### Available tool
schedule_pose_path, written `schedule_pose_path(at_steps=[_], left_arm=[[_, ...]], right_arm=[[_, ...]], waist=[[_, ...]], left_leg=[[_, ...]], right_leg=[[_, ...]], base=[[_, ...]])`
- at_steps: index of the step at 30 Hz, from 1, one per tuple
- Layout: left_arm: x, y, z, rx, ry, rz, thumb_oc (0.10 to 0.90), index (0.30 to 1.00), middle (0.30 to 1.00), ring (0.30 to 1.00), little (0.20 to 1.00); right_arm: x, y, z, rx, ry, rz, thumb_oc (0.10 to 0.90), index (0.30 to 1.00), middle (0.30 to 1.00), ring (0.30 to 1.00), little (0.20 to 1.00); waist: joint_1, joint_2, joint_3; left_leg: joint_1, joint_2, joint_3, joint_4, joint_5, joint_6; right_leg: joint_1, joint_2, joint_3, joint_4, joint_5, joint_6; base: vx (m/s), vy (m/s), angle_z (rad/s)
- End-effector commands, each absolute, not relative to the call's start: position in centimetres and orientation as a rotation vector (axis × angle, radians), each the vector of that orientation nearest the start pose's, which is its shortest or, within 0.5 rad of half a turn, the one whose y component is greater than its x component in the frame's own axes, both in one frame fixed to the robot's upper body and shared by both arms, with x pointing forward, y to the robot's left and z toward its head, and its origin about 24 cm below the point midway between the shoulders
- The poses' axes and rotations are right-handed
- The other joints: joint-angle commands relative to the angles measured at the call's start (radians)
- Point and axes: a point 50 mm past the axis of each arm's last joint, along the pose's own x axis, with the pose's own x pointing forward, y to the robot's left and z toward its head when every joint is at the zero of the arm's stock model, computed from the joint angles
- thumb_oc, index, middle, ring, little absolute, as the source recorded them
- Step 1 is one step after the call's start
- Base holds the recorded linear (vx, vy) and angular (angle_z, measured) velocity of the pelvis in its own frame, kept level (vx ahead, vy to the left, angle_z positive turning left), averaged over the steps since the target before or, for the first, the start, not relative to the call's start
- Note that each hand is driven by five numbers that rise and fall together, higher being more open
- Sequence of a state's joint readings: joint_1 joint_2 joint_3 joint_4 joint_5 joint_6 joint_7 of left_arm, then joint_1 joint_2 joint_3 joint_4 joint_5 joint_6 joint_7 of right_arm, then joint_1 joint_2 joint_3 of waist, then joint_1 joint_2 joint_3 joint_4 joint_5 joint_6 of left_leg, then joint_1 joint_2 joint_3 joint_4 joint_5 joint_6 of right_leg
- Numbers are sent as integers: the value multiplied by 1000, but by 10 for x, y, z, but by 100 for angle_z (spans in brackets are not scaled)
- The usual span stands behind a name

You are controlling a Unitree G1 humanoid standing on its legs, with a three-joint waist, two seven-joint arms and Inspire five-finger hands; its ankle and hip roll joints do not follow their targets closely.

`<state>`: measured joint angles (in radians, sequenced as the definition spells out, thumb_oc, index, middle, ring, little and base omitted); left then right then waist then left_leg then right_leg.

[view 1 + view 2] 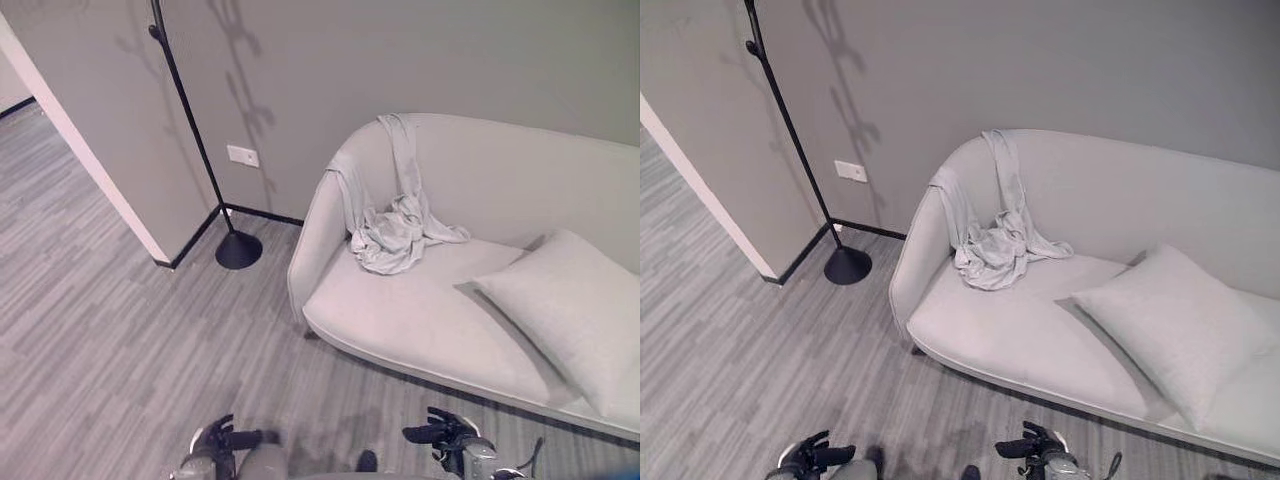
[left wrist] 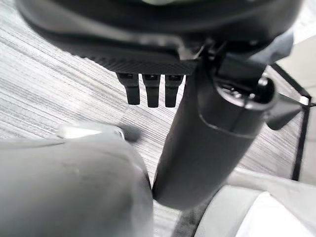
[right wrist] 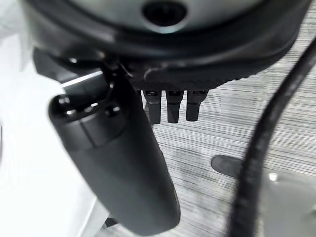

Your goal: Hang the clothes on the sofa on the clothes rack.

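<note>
Grey cloth still on the sofa, both robot hands empty: you are at the very start, before any reach.

From the left eye view you see the clothes (image 1: 395, 225) draped over the sofa (image 1: 420, 320) backrest and bunched on the seat near its left end, with a pillow (image 1: 570, 310) well apart on the other side; the clothes rack (image 1: 195, 140) stands as a dark pole on a round base just beside the sofa's left end. The right eye view shows the left robot hand (image 1: 812, 455) and right robot hand (image 1: 1032, 447) low near your body, far from the cloth. In the left wrist view the fingers (image 2: 150, 91) hang relaxed over the floor (image 2: 59, 89), gripping nothing. The right wrist view shows the same slack, empty fingers (image 3: 170, 106). Next, I judge, you need to step towards the sofa and reach for the bunched cloth.
</note>
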<state>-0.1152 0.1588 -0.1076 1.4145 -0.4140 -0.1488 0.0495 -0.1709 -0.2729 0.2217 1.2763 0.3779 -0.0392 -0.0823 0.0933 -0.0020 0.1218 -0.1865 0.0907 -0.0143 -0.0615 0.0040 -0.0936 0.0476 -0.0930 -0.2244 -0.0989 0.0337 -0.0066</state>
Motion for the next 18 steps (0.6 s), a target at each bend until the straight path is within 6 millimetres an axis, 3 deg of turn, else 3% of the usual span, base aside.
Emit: schedule_pose_path(at_steps=[1,2,3,4,6,7,8,9,10,11,12,13,16,17,18], left_arm=[[47,206,-175,-19,1301,294,800,900,900,900,900],[47,206,-175,-19,1301,294,800,900,900,900,900],[41,208,-175,-3,1313,292,800,900,900,900,900],[41,208,-175,-2,1314,291,800,900,900,900,900],[47,217,-173,59,1286,275,800,900,900,900,900],[47,217,-173,60,1286,275,800,900,900,900,900],[57,221,-170,155,1253,204,800,900,900,900,900],[58,220,-170,155,1252,203,800,900,900,900,900],[70,222,-168,214,1208,149,800,900,900,900,900],[70,222,-168,214,1208,149,800,900,900,900,900],[81,223,-165,261,1176,100,800,900,900,900,900],[84,222,-164,281,1162,76,800,900,900,900,900],[87,222,-163,304,1150,51,800,900,900,900,900],[91,222,-162,312,1133,44,800,900,900,900,900],[101,221,-160,348,1097,9,800,900,900,900,900]], right_arm=[[200,-254,-110,-126,795,-359,800,900,900,900,900],[200,-254,-110,-127,795,-359,800,900,900,900,900],[215,-258,-97,-185,718,-360,800,900,900,900,900],[214,-258,-97,-185,718,-361,800,900,900,900,900],[236,-267,-72,-331,589,-357,800,900,900,900,900],[236,-267,-72,-331,589,-358,800,900,900,900,900],[252,-277,-54,-434,520,-372,800,900,900,900,900],[253,-277,-53,-435,519,-372,800,900,900,900,900],[267,-286,-33,-511,444,-396,800,900,900,900,900],[267,-286,-33,-511,444,-396,800,900,900,900,900],[278,-290,-17,-594,385,-411,800,900,900,900,900],[282,-292,-10,-642,357,-413,800,900,900,900,900],[286,-297,3,-719,307,-425,800,900,900,900,900],[287,-301,8,-756,292,-442,800,900,900,900,900],[289,-309,18,-831,273,-472,800,900,900,900,900]], waist=[[22,-30,-44],[23,-30,-44],[27,-39,-59],[28,-40,-58],[39,-51,-54],[41,-51,-52],[46,-47,-42],[48,-47,-42],[41,-34,-19],[41,-35,-19],[25,-13,6],[19,-4,10],[3,7,9],[-6,5,11],[-18,-4,19]], left_leg=[[105,-41,-26,-17,96,46],[106,-41,-25,-17,95,46],[126,-54,-18,-10,78,54],[127,-54,-17,-10,78,54],[147,-80,-2,13,37,82],[148,-80,0,15,35,82],[158,-97,15,31,6,107],[157,-98,18,33,5,108],[167,-111,19,46,-7,130],[167,-111,19,46,-7,130],[179,-111,2,58,-16,145],[190,-108,-7,60,-24,148],[227,-102,-34,38,-32,141],[243,-103,-44,28,-35,136],[272,-95,-56,7,-50,121]], right_leg=[[66,28,76,12,-71,93],[67,28,77,12,-72,93],[84,9,83,12,-73,104],[86,8,84,12,-73,105],[105,-34,92,41,-60,120],[106,-35,94,43,-61,121],[58,-69,93,169,-50,140],[54,-70,96,176,-53,141],[-15,-88,107,324,-3,155],[-17,-88,107,326,-3,155],[-80,-90,120,436,40,151],[-105,-93,114,459,31,143],[-129,-81,97,391,0,129],[-146,-70,102,339,-1,130],[-149,-69,109,202,5,139]], base=[[277,201,-37],[286,191,-15],[194,127,-6],[287,207,-12],[184,171,-6],[186,240,20],[94,156,18],[117,275,5],[22,126,-13],[64,215,-11],[98,115,-3],[98,114,9],[189,-11,20],[277,-139,18],[207,-128,24]])
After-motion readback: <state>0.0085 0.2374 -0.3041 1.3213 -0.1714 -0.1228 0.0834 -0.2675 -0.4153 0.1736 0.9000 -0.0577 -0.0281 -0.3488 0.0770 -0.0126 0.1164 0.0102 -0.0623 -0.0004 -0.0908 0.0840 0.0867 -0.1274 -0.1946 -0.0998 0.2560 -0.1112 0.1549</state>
